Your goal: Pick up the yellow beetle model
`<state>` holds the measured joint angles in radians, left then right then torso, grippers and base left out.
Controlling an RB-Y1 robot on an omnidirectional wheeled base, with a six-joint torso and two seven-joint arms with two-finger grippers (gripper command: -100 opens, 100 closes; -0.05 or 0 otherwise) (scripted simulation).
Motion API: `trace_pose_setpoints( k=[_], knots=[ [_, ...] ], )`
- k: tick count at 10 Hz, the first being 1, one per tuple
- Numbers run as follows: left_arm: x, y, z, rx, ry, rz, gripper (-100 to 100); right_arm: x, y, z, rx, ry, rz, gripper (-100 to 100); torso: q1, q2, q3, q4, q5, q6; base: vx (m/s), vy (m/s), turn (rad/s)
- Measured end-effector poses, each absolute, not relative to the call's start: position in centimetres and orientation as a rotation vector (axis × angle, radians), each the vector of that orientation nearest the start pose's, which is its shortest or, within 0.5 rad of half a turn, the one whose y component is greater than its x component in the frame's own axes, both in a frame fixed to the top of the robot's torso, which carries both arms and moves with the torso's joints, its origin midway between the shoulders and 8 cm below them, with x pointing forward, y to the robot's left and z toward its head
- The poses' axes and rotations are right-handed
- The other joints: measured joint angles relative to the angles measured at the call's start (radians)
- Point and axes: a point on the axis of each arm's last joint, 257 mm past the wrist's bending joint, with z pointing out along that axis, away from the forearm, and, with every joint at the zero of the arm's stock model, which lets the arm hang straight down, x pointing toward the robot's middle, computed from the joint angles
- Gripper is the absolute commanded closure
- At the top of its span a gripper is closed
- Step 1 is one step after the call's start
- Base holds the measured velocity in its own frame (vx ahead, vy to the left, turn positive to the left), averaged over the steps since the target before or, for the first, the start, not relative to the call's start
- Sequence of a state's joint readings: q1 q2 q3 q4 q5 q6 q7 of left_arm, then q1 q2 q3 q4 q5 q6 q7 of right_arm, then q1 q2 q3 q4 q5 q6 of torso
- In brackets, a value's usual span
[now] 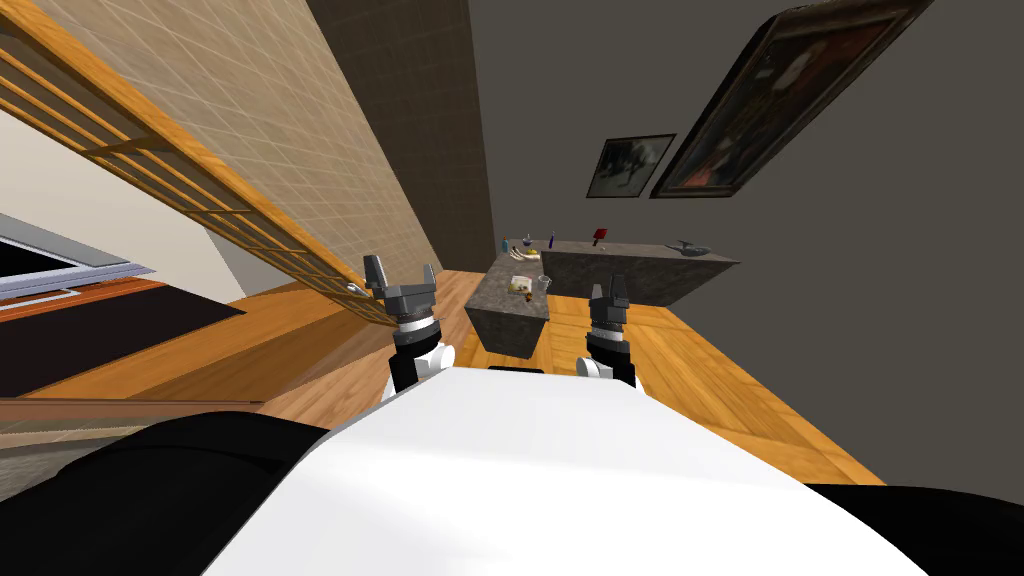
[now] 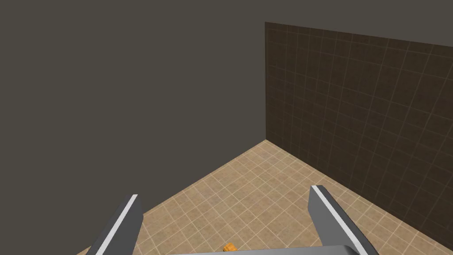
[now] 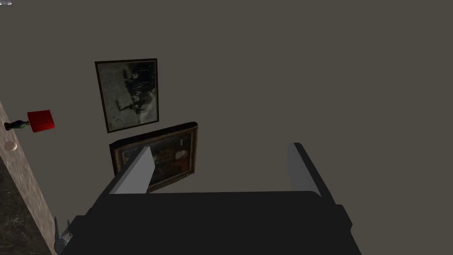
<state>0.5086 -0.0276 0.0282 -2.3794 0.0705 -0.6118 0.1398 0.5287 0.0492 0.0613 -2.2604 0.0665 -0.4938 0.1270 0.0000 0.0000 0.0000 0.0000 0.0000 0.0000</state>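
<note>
While both arms hang raised in front of me, the yellow beetle model sits far ahead on the near leg of an L-shaped dark counter, right against a pale flat piece. From the head camera it comes through as a yellow-brown speck, so I cannot tell which way it points or how its long axis runs. It's well apart from both grippers, that much is plain.

Now the left gripper: it's up to the left of the counter, blades spread wide, nothing between them. Its wrist camera agrees, with the fingers standing well apart and bare.

Over to the right gripper, up by the right side of the counter's near end and seen edge-on from the head. The gap reads better from its own wrist camera: both blades about a third of the frame apart, holding nothing.

Farther along, the head camera gives me the whole counter. A few small bottles stand near the corner, then a red thing and a grey fitting on the far right leg. The right wrist camera looks along that far leg and adds detail: the red thing is a lampshade on top of a dark lamp base, with a pale ball near them by the counter's edge. Two framed pictures hang on the grey wall beyond.
</note>
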Motion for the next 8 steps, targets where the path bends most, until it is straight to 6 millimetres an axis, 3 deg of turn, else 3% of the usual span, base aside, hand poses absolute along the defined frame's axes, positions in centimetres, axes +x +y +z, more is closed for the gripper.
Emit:
trace_pose_setpoints(
  k=[8],
  knots=[
    [29.6,29.2,8.4,-0.583,0.371,-1.486,0,37.8,-20.5,-0.7,0.341,0.907,1.131,-100,-0.005,0.004,0.002,0.001,-0.001,0.0,-0.069,-0.075,0.071]
  ],
)
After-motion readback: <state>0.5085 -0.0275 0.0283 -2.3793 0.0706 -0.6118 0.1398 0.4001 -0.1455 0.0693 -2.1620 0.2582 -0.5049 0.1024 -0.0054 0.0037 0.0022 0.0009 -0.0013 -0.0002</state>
